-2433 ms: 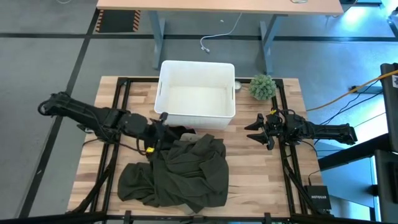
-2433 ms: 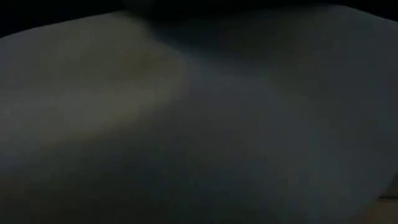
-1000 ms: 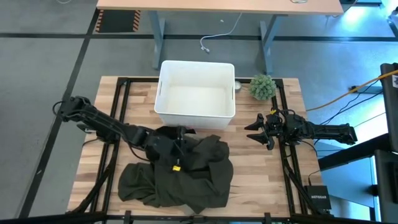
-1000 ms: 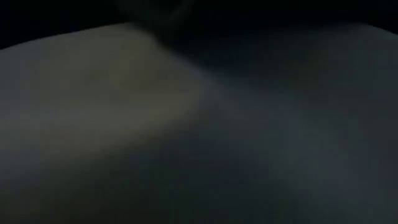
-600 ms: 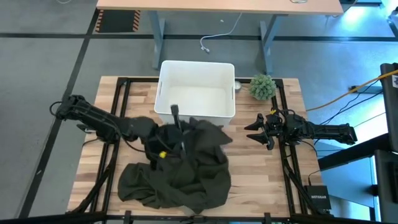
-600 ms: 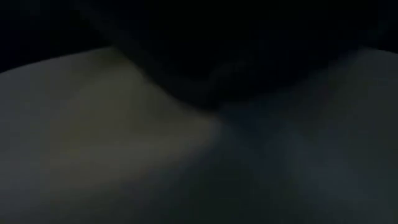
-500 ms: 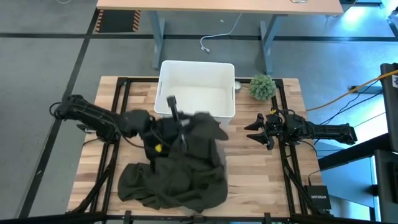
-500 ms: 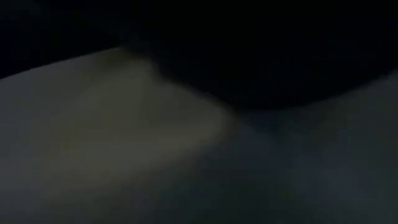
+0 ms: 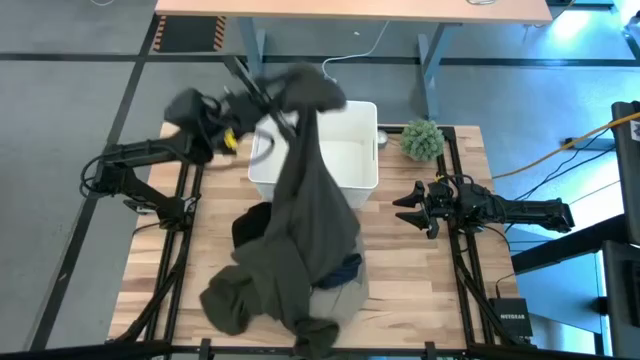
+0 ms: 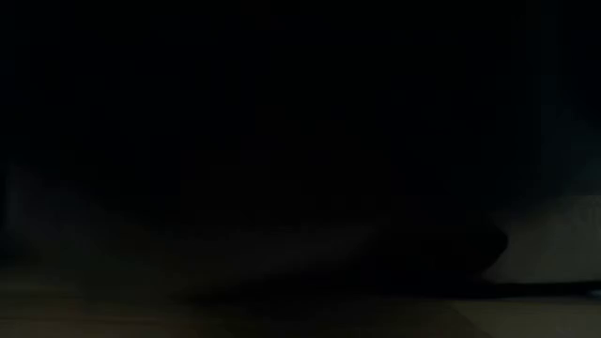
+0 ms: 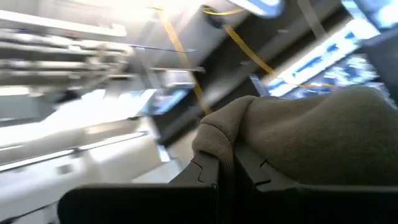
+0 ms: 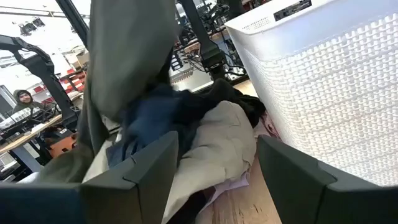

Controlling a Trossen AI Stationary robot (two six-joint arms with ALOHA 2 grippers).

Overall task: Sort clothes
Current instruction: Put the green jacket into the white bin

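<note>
My left gripper (image 9: 268,88) is raised high over the far left corner of the white bin (image 9: 350,150), shut on a dark olive garment (image 9: 310,200). The garment hangs in a long drape past the bin's front, and its lower end (image 9: 250,295) lies on the pile. The pile shows a black garment (image 9: 255,225), a blue one (image 12: 155,118) and a beige one (image 12: 217,143). My right gripper (image 9: 405,210) waits open at the table's right, level, facing the pile. Cloth darkens the low view. My left gripper pinches a bunched fold of the olive garment (image 11: 217,140) between its two shut fingers, at the garment's top end. The cloth spills over the fingertips (image 11: 208,171) and hangs below them. Its upper part is lifted clear and its lower end stays on the pile.
A small green plant (image 9: 422,138) stands at the far right beside the bin. Black frame rails (image 9: 190,200) run along both sides of the wooden table. Bare wood (image 9: 420,290) shows at the near right.
My left gripper has risen steeply and swung toward the table's far left, staying shut on the olive garment. The garment's top has been drawn up off the pile into a long drape while its lower end stayed down. This has uncovered the black, blue and beige clothes.
</note>
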